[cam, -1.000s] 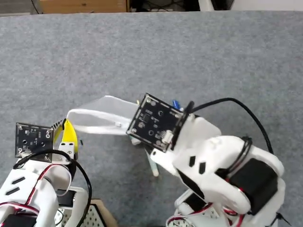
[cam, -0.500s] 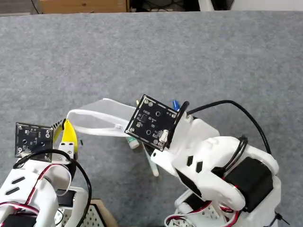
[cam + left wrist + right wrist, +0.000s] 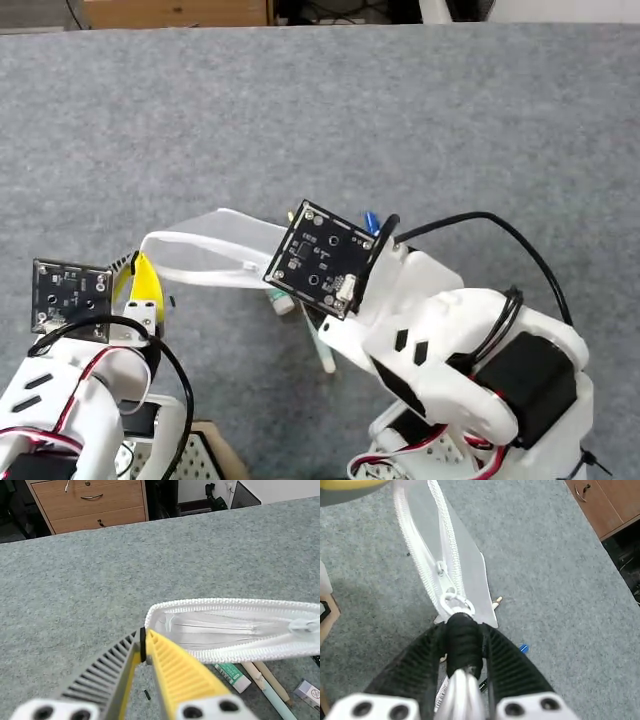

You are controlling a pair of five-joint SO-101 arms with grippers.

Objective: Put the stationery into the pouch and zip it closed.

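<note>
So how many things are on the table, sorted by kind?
Pouch: 1
Glue stick: 1
Small labelled block: 1
Pencil: 1
Pale pen: 1
Small blue piece: 1
Total: 6 in sight

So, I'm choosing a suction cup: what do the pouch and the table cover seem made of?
Pouch: probably thin translucent plastic film, smooth with a slight sheen; creases show through it. Its zipper tape looks like white woven fabric. Table cover: grey felt or short-pile carpet, matte, with a fuzzy speckled texture.
</note>
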